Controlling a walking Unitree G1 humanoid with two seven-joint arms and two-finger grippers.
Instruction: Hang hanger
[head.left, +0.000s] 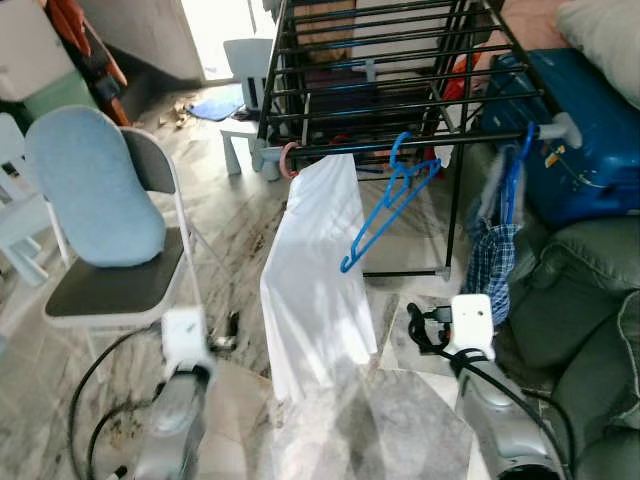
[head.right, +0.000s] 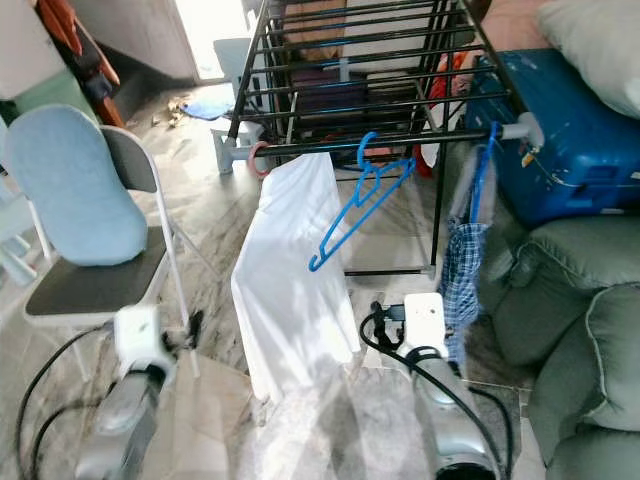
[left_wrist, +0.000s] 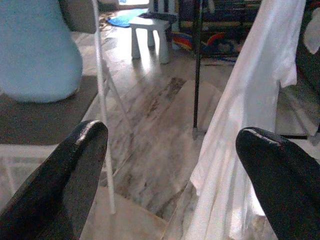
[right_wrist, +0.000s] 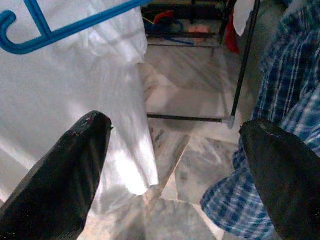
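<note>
The blue hanger (head.left: 385, 205) already hangs on the rack rail (head.left: 400, 144) — hanging looks done; both grippers, left gripper (left_wrist: 170, 175) and right gripper (right_wrist: 172, 175), gape wide and empty at six o'clock — next, probably just back away.

The right gripper (right_wrist: 172, 165) has its two black fingers (right_wrist: 60, 175) wide apart. Past them a blue hanger (right_wrist: 47, 30) lies against a white cloth (right_wrist: 75, 85). A checked cloth (right_wrist: 280, 95) hangs near.

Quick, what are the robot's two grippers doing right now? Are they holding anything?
Left gripper: open, holding nothing, low beside the white cloth.
Right gripper: open, holding nothing; the blue hanger hangs on the rack.
</note>
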